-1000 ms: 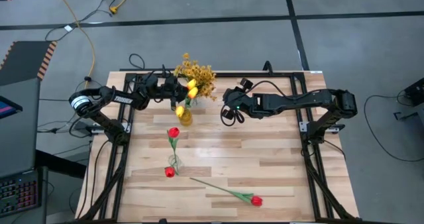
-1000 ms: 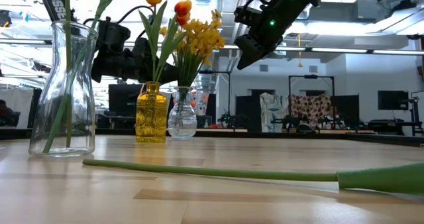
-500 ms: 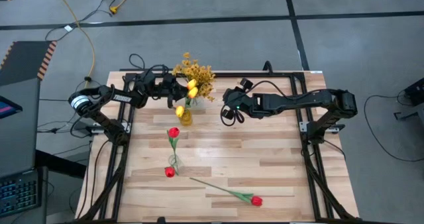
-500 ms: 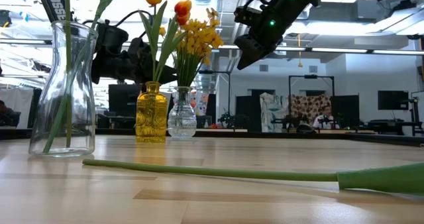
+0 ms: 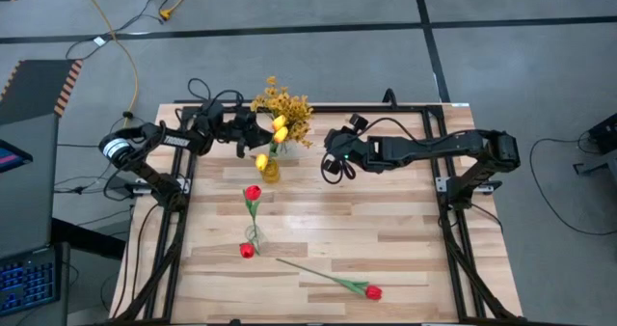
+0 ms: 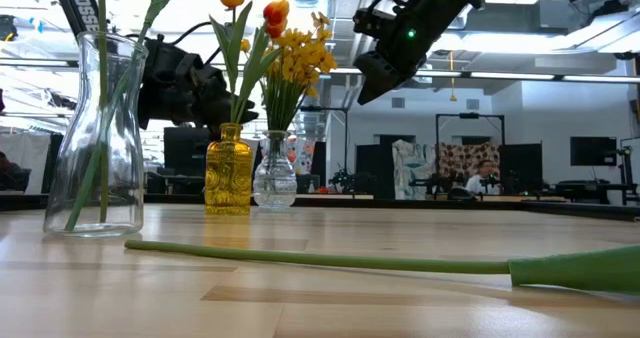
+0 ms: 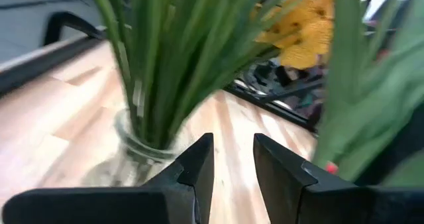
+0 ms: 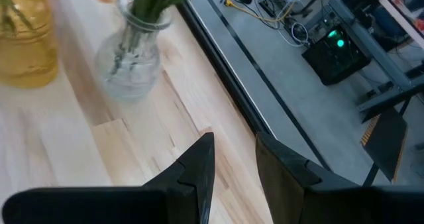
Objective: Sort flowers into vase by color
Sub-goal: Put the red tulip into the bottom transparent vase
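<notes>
A tall clear vase [image 5: 253,234] [image 6: 95,138] holds red tulips [image 5: 253,192]. One more red tulip [image 5: 328,280] lies flat on the table, its stem [image 6: 320,260] along the boards. At the far left, an amber vase [image 5: 269,169] [image 6: 228,170] holds yellow-orange tulips [image 5: 280,128]. Beside it, a round clear vase [image 7: 142,144] [image 8: 129,58] holds mustard-yellow sprays [image 5: 284,104]. My left gripper [image 5: 255,133] [image 7: 232,164] hovers level beside these stems, open, with nothing between its fingers. My right gripper [image 5: 331,165] [image 8: 232,164] hangs open above the table, right of the two vases.
A black frame rail [image 8: 232,85] runs along the table's far edge, close behind the two vases. Bare wood [image 5: 386,230] lies across the middle and right of the table.
My left gripper has swung a little to the left and rolled, drawing back from the amber vase's tulip stems. The flowers and vases stand as before.
</notes>
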Robot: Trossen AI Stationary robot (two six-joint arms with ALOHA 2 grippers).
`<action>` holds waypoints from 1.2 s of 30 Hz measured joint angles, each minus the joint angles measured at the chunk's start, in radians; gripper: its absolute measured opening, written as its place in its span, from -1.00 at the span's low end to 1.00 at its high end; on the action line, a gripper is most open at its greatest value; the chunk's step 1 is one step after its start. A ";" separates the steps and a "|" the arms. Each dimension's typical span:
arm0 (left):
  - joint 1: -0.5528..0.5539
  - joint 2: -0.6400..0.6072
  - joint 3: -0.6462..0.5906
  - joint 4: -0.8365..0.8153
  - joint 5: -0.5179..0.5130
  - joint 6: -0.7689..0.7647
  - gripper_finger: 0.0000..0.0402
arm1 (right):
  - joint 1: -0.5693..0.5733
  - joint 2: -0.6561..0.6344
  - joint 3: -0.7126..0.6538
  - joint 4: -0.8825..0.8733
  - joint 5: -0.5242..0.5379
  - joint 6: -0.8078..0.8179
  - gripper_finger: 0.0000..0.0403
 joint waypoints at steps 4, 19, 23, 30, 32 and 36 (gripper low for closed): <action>0.026 0.000 0.000 0.000 0.083 -0.039 -0.62 | 0.026 0.000 0.000 0.000 0.000 -0.042 -0.33; 0.123 -0.084 -0.003 -0.095 0.192 -0.054 -0.99 | 0.106 -0.086 0.000 -0.268 0.001 0.106 -0.33; 0.153 -0.214 -0.051 -0.191 0.165 -0.002 -1.00 | 0.140 -0.144 0.000 -0.376 0.001 0.203 -0.33; 0.175 -0.559 -0.190 -0.362 0.031 0.072 -1.00 | 0.237 -0.197 0.000 -0.394 -0.040 0.259 -0.33; 0.160 -0.667 -0.225 -0.392 0.004 0.069 -1.00 | 0.263 -0.198 0.000 -0.380 -0.110 0.265 -0.33; 0.105 -0.868 -0.269 -0.470 -0.046 0.039 -1.00 | 0.312 -0.180 0.000 -0.364 -0.265 0.370 -0.33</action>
